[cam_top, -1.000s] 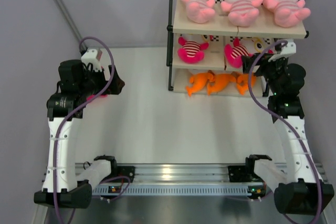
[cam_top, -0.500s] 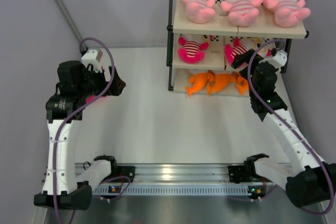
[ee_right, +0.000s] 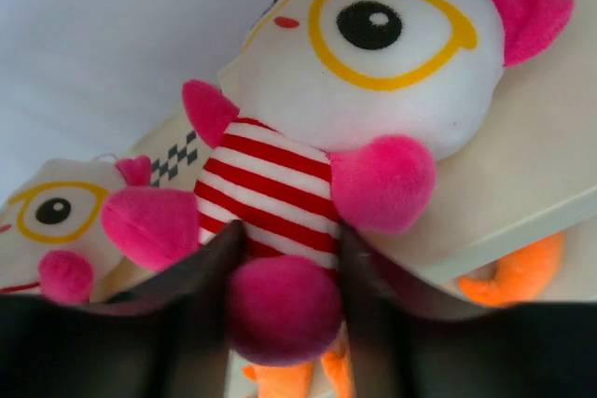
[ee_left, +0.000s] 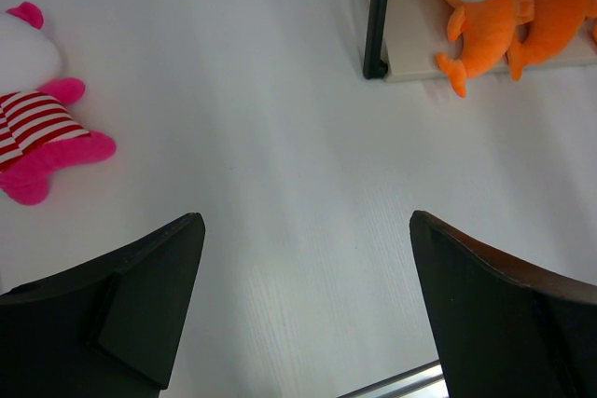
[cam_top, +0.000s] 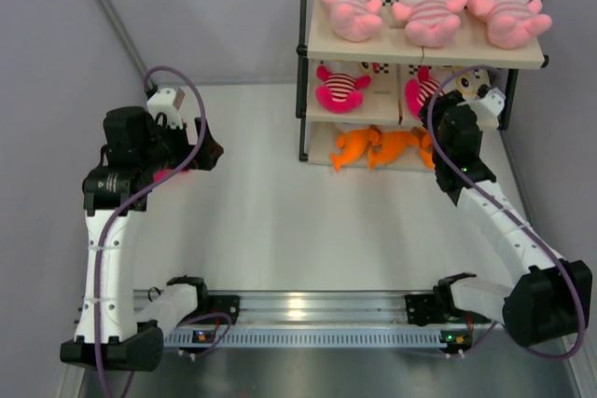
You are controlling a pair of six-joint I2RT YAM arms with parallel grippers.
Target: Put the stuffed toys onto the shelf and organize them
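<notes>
The shelf (cam_top: 424, 50) stands at the far right with three pale pink stuffed toys (cam_top: 429, 5) on its top board. Two hot-pink toys (cam_top: 340, 87) lie on the middle board and orange fish toys (cam_top: 378, 146) on the bottom one. My right gripper (ee_right: 284, 267) reaches into the middle tier and is closing on the lower foot of a hot-pink striped toy (ee_right: 308, 165) with yellow glasses. Beside it lies another hot-pink toy (ee_right: 56, 221). My left gripper (ee_left: 308, 305) hangs open over bare table, with one more hot-pink toy (ee_left: 37, 128) lying to its left.
A black shelf post (ee_left: 378, 16) and the bottom board's corner stand ahead and to the right of the left gripper. Grey walls close in at the left and back. The metal rail (cam_top: 308, 319) with both arm bases runs along the near edge.
The right arm swung left and in toward the middle tier, and its jaws have been closing from wide open onto the hot-pink toy's foot. The left arm has stayed put.
</notes>
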